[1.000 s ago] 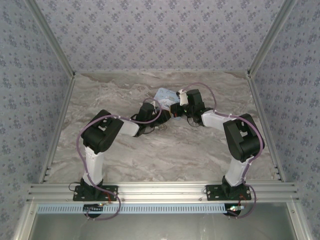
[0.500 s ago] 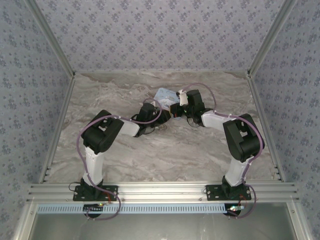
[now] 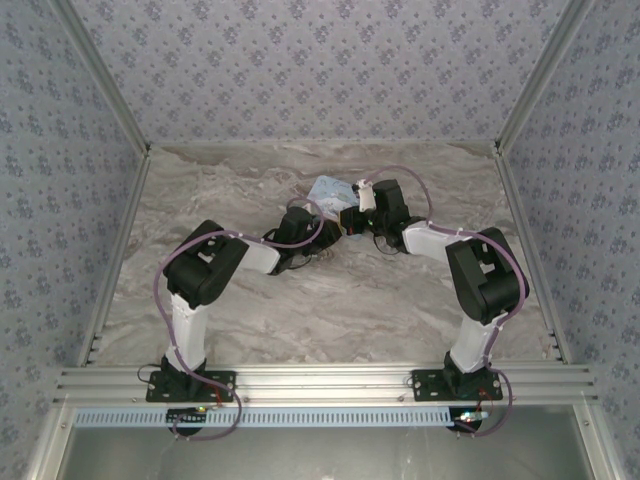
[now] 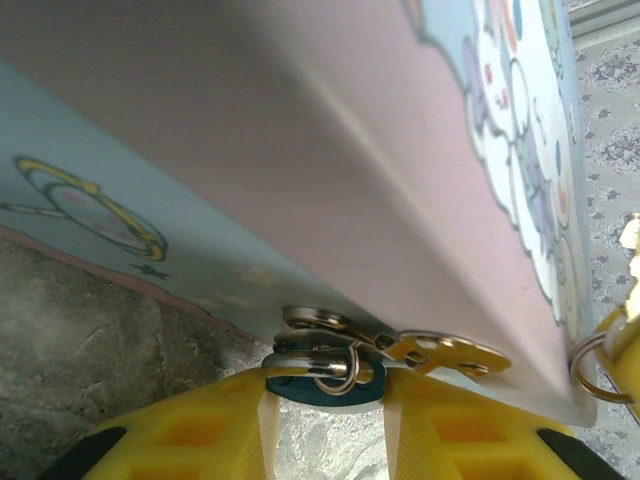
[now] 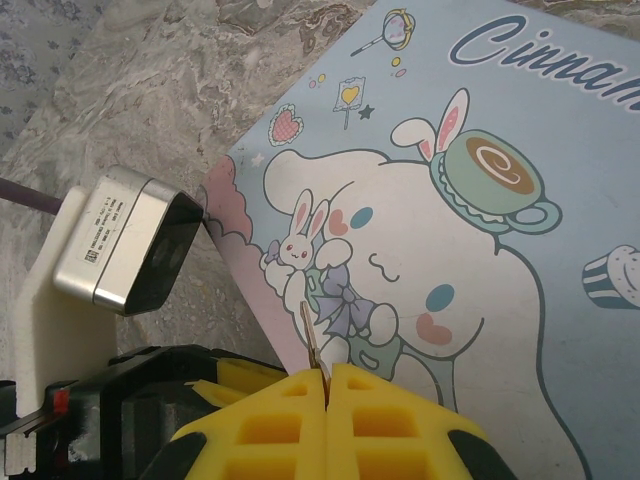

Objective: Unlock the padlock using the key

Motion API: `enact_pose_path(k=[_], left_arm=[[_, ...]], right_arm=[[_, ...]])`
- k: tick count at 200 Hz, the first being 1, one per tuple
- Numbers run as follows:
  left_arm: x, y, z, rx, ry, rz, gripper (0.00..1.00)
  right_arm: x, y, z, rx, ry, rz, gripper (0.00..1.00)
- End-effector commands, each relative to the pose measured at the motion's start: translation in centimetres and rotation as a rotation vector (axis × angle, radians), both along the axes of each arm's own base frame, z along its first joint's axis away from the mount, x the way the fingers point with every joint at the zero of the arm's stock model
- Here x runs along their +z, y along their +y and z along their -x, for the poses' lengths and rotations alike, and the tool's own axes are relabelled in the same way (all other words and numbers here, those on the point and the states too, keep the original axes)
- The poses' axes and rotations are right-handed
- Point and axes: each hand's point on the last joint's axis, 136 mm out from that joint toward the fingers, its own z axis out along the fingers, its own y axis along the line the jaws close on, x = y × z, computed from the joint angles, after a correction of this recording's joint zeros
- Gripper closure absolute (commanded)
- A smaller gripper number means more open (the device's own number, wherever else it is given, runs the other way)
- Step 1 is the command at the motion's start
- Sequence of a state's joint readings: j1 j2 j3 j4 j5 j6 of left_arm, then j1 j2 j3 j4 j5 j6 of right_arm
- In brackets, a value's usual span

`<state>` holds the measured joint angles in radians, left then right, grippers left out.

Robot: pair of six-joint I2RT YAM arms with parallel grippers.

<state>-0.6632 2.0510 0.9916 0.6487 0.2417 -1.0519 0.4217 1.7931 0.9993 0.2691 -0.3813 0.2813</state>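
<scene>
The tiny teal padlock [image 4: 303,391], with a silver shackle and ring, hangs from the brass hasp [image 4: 450,352] under the edge of the light-blue cartoon tin [image 4: 300,150]. My left gripper [image 4: 325,405] has a yellow finger against each side of the padlock's body. In the right wrist view my right gripper [image 5: 327,375] is shut on the key [image 5: 309,332], whose thin blade sticks out over the tin's lid [image 5: 480,250]. Both grippers meet beside the tin [image 3: 328,190] at the middle of the table.
The left wrist's silver camera [image 5: 125,240] sits close to the tin's left edge. A key ring [image 4: 590,365] and a bit of yellow finger show at the tin's right corner. Marbled table surface [image 3: 330,310] lies in front, patterned walls around.
The left jaws have narrowed onto the padlock. Both arms have stayed almost still by the tin.
</scene>
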Motion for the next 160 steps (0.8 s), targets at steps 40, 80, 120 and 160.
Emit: enact_pose_path(k=[40, 80, 120, 160], left_arm=[[0.3, -0.1, 0.8, -0.001, 0.039, 0.007, 0.69], [1.6, -0.3, 1.0, 0.009, 0.068, 0.042, 0.69], [2.0, -0.7, 1.6, 0.023, 0.132, 0.121, 0.72], [2.9, -1.2, 2.0, 0.027, 0.162, 0.16, 0.74]], right_arm=[[-0.1, -1.1, 1.9, -0.018, 0.043, 0.021, 1.0], [1.2, -3.3, 4.2, -0.032, -0.021, 0.051, 1.0], [-1.4, -5.2, 7.9, -0.027, -0.044, 0.096, 1.0], [-3.7, -5.4, 9.3, -0.021, -0.074, 0.11, 1.0]])
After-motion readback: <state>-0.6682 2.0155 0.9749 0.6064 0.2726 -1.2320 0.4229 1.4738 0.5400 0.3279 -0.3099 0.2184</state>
